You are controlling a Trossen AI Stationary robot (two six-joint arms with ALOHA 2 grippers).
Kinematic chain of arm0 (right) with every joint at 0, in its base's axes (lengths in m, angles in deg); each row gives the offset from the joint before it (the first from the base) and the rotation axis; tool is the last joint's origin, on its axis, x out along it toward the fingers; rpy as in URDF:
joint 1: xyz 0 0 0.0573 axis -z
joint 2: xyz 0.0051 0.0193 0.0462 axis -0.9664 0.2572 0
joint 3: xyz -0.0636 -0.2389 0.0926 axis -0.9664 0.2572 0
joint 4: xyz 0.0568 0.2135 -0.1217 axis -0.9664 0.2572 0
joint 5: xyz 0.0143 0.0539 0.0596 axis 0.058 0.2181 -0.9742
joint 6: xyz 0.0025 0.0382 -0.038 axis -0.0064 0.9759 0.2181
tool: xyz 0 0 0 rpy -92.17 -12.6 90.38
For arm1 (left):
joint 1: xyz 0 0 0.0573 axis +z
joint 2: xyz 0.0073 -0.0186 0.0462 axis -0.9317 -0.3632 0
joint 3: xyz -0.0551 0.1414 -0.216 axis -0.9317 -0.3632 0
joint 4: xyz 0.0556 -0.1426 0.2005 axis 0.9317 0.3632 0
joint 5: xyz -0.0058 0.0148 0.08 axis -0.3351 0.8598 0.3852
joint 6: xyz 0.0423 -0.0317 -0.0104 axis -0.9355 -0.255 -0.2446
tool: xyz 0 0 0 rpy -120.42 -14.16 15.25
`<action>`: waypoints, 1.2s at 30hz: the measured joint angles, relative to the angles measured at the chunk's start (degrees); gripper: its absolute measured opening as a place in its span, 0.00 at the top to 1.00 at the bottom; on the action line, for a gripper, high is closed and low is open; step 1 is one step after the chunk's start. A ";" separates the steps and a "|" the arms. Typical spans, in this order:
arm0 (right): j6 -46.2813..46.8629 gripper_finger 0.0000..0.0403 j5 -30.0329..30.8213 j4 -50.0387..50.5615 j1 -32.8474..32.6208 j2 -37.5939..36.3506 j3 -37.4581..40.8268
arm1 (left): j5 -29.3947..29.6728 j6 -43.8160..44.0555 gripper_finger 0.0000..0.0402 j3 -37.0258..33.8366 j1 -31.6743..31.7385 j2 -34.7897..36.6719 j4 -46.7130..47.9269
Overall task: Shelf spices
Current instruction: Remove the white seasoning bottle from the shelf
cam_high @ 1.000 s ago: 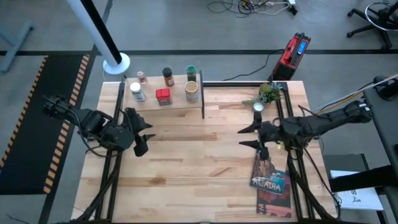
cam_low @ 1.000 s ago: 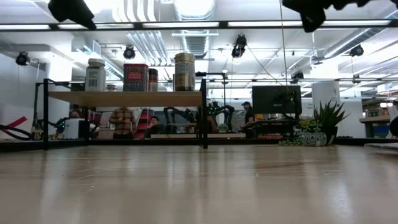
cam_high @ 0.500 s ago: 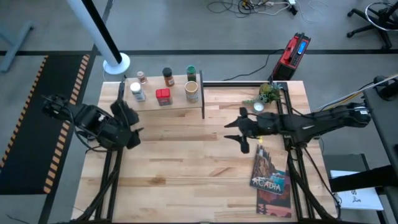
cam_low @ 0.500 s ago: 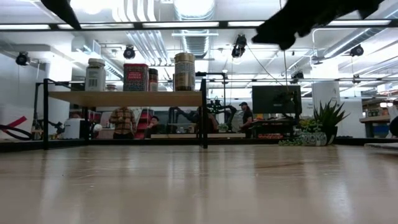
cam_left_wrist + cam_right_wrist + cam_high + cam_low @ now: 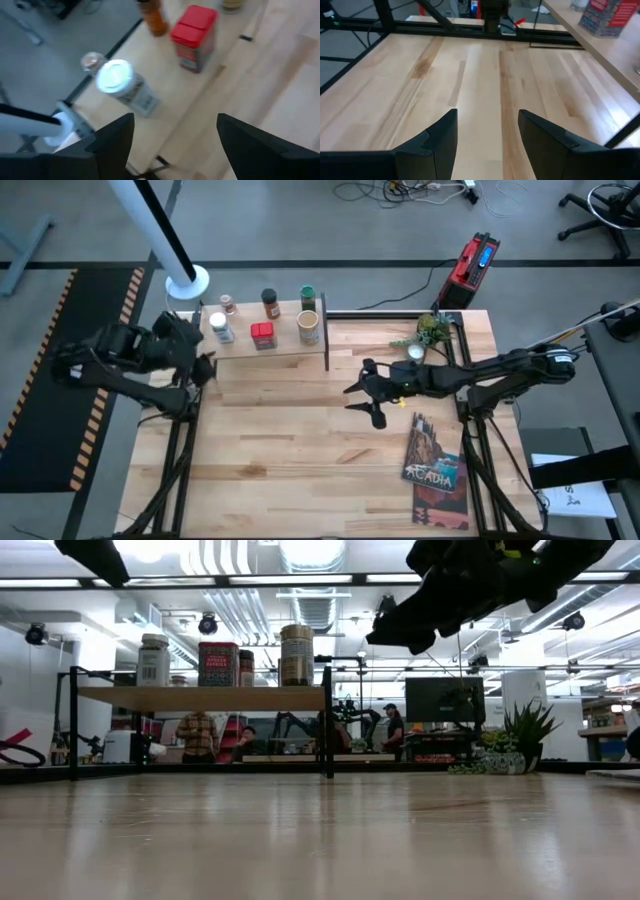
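Both arms have swung since a second ago: the left one has pulled back off the open boards toward the shelf's end, and the right one has reached further out across the middle of the table.

Starting at the left, the left gripper (image 5: 196,352) hangs just beside the near left corner of the shelf (image 5: 283,341), fingers spread wide with nothing between them. Its wrist camera looks down on the white-capped jar (image 5: 120,81) and the red tin (image 5: 195,36), both upright on the shelf top.

Along the shelf, all six spices are already up there: the white-capped jar (image 5: 220,327), the small clear jar, the red tin (image 5: 262,335), the brown jar (image 5: 269,303), the tan canister (image 5: 308,327) and the green-lidded jar (image 5: 307,297). None is left down on the table.

Moving right, the right gripper (image 5: 366,391) floats over bare boards, well apart from the shelf, fingers parted and empty. Beyond it sit the potted plant (image 5: 430,332) and the book (image 5: 435,463), neither part of the job.

My read: the shelving looks done, or the left arm is about to tidy a jar. Any next move calls for a careful approach to the white-capped jar without knocking its neighbours.
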 joint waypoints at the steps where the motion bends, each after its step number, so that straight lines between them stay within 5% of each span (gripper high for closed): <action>1: -0.18 0.54 -0.08 -0.62 -0.02 0.20 0.00 | -0.02 -1.91 0.32 -0.17 2.14 0.05 -0.85; 15: -0.89 0.54 -2.57 -4.07 0.00 6.61 0.13 | -17.52 -30.62 0.37 -5.05 32.57 -1.81 -24.24; 22: -0.20 0.54 -2.96 -4.09 -0.13 6.50 1.05 | -25.65 -36.74 0.35 -7.14 44.38 -0.97 -25.94; 36: -0.28 0.54 -2.96 -4.13 -0.13 6.41 1.50 | -35.20 -40.33 0.24 -16.73 51.47 -0.66 -32.31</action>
